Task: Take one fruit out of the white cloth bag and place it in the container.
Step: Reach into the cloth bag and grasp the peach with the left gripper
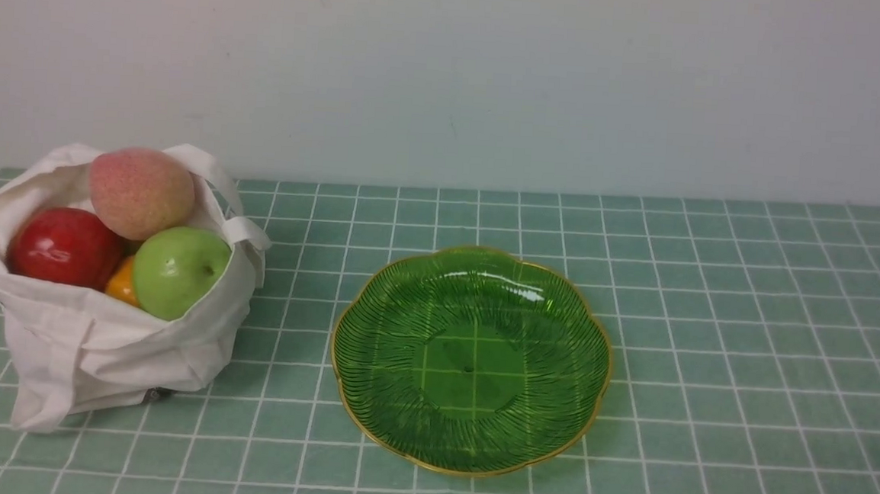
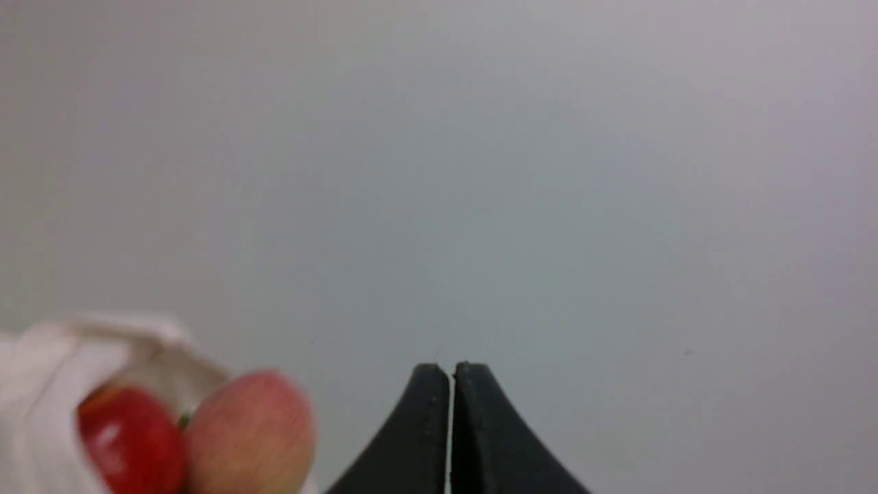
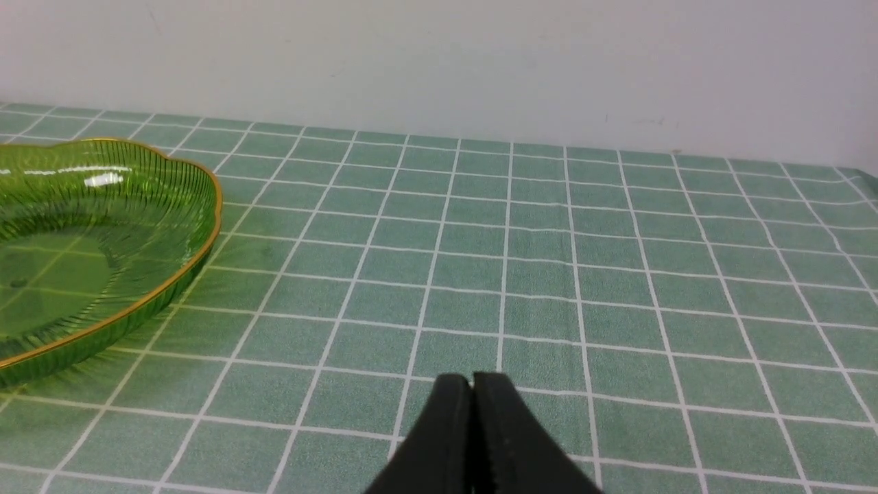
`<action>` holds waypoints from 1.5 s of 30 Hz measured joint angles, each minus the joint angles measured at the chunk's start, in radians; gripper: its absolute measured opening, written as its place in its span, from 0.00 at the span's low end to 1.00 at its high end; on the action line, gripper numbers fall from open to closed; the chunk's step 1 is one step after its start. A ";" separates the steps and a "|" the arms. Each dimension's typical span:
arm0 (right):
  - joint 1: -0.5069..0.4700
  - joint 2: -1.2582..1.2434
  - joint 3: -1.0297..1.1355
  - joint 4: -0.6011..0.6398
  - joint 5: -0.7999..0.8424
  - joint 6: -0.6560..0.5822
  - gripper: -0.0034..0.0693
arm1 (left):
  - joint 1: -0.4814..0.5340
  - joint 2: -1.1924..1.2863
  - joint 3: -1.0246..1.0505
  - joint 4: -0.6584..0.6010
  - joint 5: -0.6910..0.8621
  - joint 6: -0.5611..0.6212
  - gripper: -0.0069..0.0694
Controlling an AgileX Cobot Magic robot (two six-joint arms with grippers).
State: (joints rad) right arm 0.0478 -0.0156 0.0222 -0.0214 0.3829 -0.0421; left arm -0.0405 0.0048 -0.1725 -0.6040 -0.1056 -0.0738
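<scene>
The white cloth bag (image 1: 110, 334) stands open at the table's left. The pink-and-yellow speckled fruit (image 1: 141, 192) lies on top of its contents. The green container (image 1: 471, 360) with a gold-trimmed rim sits empty at the table's middle. Neither gripper shows in the front view. In the left wrist view my left gripper (image 2: 451, 374) is shut and empty, aimed at the wall, with the fruit (image 2: 250, 432) and the bag (image 2: 41, 384) off to one side. In the right wrist view my right gripper (image 3: 472, 384) is shut and empty over the tablecloth, the container (image 3: 103, 233) apart from it.
A glossy red apple (image 1: 66, 247), a green apple (image 1: 179, 271) and an orange fruit (image 1: 123, 283) also fill the bag. A green checked tablecloth (image 1: 748, 334) covers the table. A pale wall (image 1: 496, 75) rises behind it.
</scene>
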 joint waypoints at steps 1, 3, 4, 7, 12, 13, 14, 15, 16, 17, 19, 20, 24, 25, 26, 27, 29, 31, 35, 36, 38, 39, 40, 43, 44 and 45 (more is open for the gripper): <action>0.000 0.000 0.000 0.000 0.000 0.000 0.03 | 0.000 0.020 -0.041 0.012 0.023 0.026 0.08; 0.000 0.000 0.000 0.000 0.000 0.000 0.03 | 0.000 0.105 -0.130 0.028 0.125 0.089 0.08; 0.000 0.000 0.000 0.000 0.000 0.000 0.03 | 0.000 0.138 -0.169 0.035 0.175 0.117 0.08; 0.000 0.000 0.000 0.000 0.000 0.000 0.03 | 0.000 0.341 -0.304 0.071 0.390 0.214 0.08; 0.000 0.000 0.000 0.000 0.000 0.000 0.03 | 0.000 0.683 -0.496 0.204 0.668 0.293 0.08; 0.000 0.000 0.000 0.000 0.000 0.000 0.03 | 0.000 0.774 -0.551 0.255 0.712 0.300 0.08; 0.000 0.000 0.000 0.000 0.000 0.000 0.03 | 0.000 0.844 -0.590 0.284 0.733 0.301 0.08; 0.000 0.000 0.000 0.000 0.000 0.000 0.03 | 0.000 0.895 -0.634 0.307 0.749 0.303 0.08; 0.000 0.000 0.000 0.000 0.000 0.000 0.03 | 0.000 0.905 -0.641 0.314 0.751 0.303 0.08; 0.000 0.000 0.000 0.000 0.000 0.000 0.03 | 0.000 0.948 -0.676 0.330 0.759 0.304 0.08; 0.000 0.000 0.000 0.000 0.000 0.000 0.03 | 0.000 1.031 -0.743 0.352 0.759 0.304 0.08; 0.000 0.000 0.000 0.000 0.000 0.000 0.03 | 0.000 1.070 -0.772 0.371 0.759 0.304 0.08; 0.000 0.000 0.000 0.000 0.000 0.000 0.03 | 0.000 1.163 -0.858 0.451 0.757 0.281 0.12; 0.000 0.000 0.000 0.000 0.000 0.000 0.03 | 0.000 1.178 -0.870 0.467 0.755 0.270 0.13; 0.000 0.000 0.000 0.000 0.000 0.000 0.03 | 0.000 1.215 -0.894 0.509 0.742 0.242 0.17; 0.000 0.000 0.000 0.000 0.000 0.000 0.03 | 0.000 1.220 -0.897 0.515 0.742 0.238 0.17; 0.000 0.000 0.000 0.000 0.000 0.000 0.03 | 0.000 1.278 -0.922 0.581 0.704 0.178 0.25; 0.000 0.000 0.000 0.000 0.000 0.000 0.03 | 0.000 1.338 -0.947 0.626 0.683 0.090 0.35; 0.000 0.000 0.000 0.000 0.000 0.000 0.03 | 0.000 1.433 -0.992 0.692 0.674 -0.064 0.55; 0.000 0.000 0.000 0.000 0.000 0.000 0.03 | 0.000 1.469 -1.016 0.721 0.674 -0.118 0.64; 0.000 0.000 0.000 0.000 0.000 0.000 0.03 | 0.000 1.499 -1.041 0.745 0.675 -0.154 0.74; 0.000 0.000 0.000 0.000 0.000 0.000 0.03 | 0.000 1.518 -1.056 0.755 0.677 -0.170 0.81; 0.000 0.000 0.000 0.000 0.000 0.000 0.03 | 0.000 1.529 -1.064 0.765 0.679 -0.177 0.85; 0.000 0.000 0.000 0.000 0.000 0.000 0.03 | 0.000 1.567 -1.079 0.796 0.681 -0.184 0.97; 0.000 0.000 0.000 0.000 0.000 0.000 0.03 | 0.000 1.573 -1.079 0.803 0.681 -0.185 0.97; 0.000 0.000 0.000 0.000 0.000 0.000 0.03 | 0.000 1.579 -1.079 0.807 0.681 -0.185 0.98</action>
State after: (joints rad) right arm 0.0478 -0.0156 0.0222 -0.0214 0.3829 -0.0421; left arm -0.0405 1.5838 -1.2517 0.2035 0.5758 -0.2590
